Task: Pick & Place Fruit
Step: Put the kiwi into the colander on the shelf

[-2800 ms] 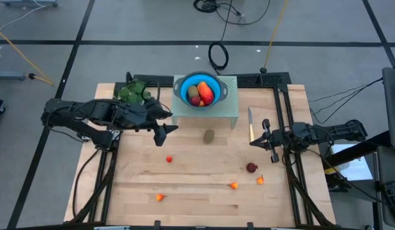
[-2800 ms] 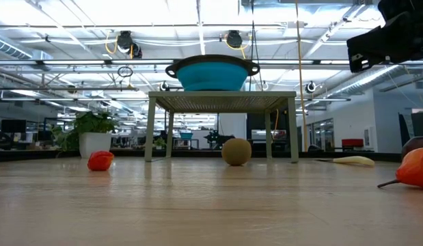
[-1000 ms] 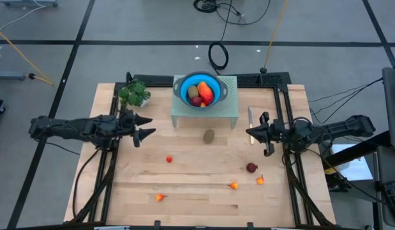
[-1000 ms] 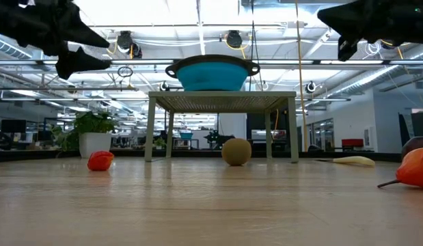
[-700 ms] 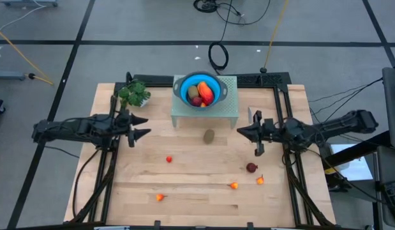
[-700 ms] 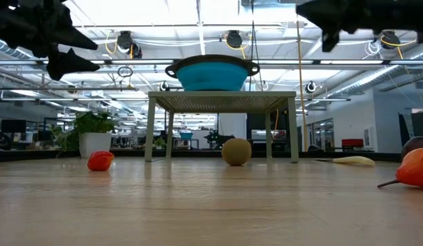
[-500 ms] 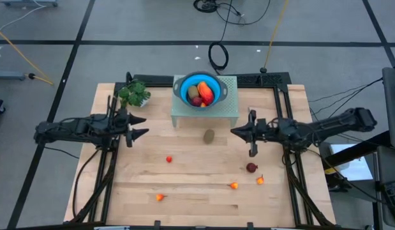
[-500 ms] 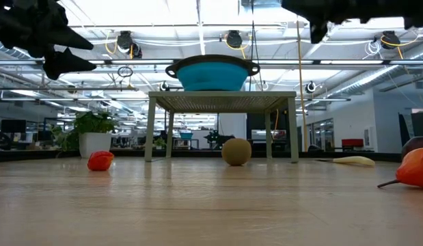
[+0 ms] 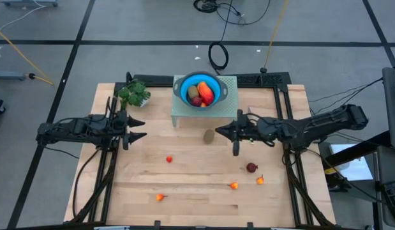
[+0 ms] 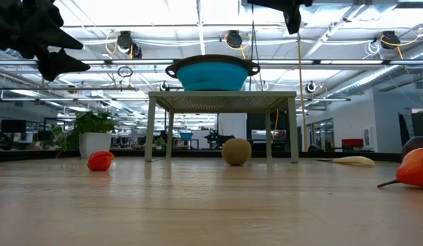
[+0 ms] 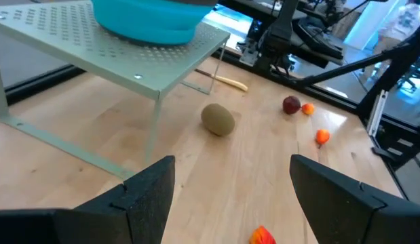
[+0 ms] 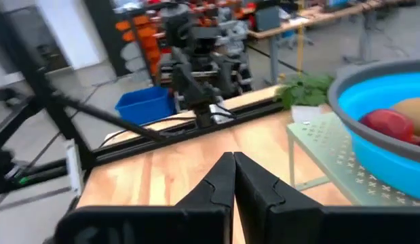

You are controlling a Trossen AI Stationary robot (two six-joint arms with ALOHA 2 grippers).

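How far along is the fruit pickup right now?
Several fruits already sit in the blue bowl on the stand. Neither gripper holds anything: the right gripper, shut, is high above the table; the left gripper is open. Still loose: the kiwi, dark red fruit and four small orange pieces.

left arm: slim black jointed arm (image 9: 69, 130), matte finish, bulkier housing toward the wrist
left gripper: black two-finger gripper (image 9: 138, 128); each finger (image 11: 150, 192) is a broad, flat, angular matte black plate with bevelled edges
right arm: matching black jointed arm (image 9: 318, 124), long links, rounded elbow housing, thin dark cables running along it
right gripper: black two-finger gripper (image 9: 219, 131), tapering to a point; its fingers (image 12: 220, 181) are smooth black wedges with sharp chamfered edges, faces meeting along a thin seam
wrist block: short dark piece (image 9: 236, 145) projecting sideways from the right arm's wrist
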